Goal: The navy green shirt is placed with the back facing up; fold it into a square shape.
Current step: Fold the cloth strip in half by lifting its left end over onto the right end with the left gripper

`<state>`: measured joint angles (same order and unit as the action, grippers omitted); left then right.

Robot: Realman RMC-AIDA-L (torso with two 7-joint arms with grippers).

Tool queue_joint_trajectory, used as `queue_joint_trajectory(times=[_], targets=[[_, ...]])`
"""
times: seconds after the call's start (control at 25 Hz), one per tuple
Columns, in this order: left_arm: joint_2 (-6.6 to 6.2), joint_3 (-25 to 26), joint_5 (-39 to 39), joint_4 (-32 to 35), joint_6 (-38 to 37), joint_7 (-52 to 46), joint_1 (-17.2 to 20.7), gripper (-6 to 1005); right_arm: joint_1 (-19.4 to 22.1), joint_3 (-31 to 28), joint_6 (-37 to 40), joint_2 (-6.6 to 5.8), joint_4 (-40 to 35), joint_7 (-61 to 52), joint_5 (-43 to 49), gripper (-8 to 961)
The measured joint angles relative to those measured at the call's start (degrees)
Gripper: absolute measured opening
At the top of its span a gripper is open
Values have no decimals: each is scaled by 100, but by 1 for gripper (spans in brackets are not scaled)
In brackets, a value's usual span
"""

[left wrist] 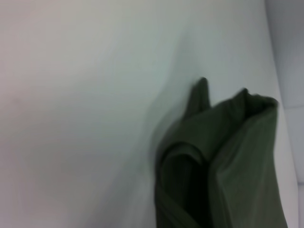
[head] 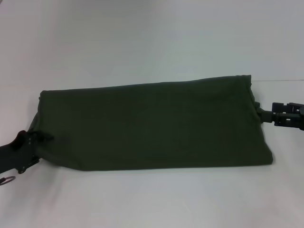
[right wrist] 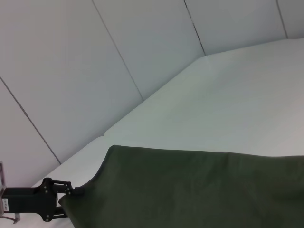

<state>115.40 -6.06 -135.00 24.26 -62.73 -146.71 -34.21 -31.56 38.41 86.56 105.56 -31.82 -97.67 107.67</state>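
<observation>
shirt cloth is nearest: the navy green shirt [head: 152,126] is lying across the worktop [head: 152,42]. left hand [head: 40,137] at 8 o'clock and right hand [head: 260,111] at 3 o'clock are pinching its ends. uneven pulling could be twisting the fold.

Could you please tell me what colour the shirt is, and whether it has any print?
The shirt is plain dark olive green, no print; clearest in the head view.
</observation>
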Motion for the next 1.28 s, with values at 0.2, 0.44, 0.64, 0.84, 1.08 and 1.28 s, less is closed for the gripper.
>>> queue_joint_trajectory(times=[0.2, 0.44, 0.64, 0.84, 1.08, 1.28], targets=[[-34, -19, -65, 17, -107, 218, -56, 412, 1, 0, 3, -1, 0, 4, 0, 902], [-43, -35, -93, 45, -112, 148, -60, 309, 3, 0, 9, -1, 0, 18, 0, 902], [-37, -42, -92, 45, -99, 146, -48, 91, 10, 0, 10, 5, 0, 20, 0, 902], [-28, -44, -70, 43, -91, 145, -26, 26, 9, 0, 11, 8, 0, 20, 0, 901], [-86, 1, -50, 337, -228, 128, 43, 26, 9, 0, 8, 8, 0, 20, 0, 901], [-182, 25, -46, 804, -483, -4, 241, 25, 9, -20, 6, 8, 0, 20, 0, 901]])
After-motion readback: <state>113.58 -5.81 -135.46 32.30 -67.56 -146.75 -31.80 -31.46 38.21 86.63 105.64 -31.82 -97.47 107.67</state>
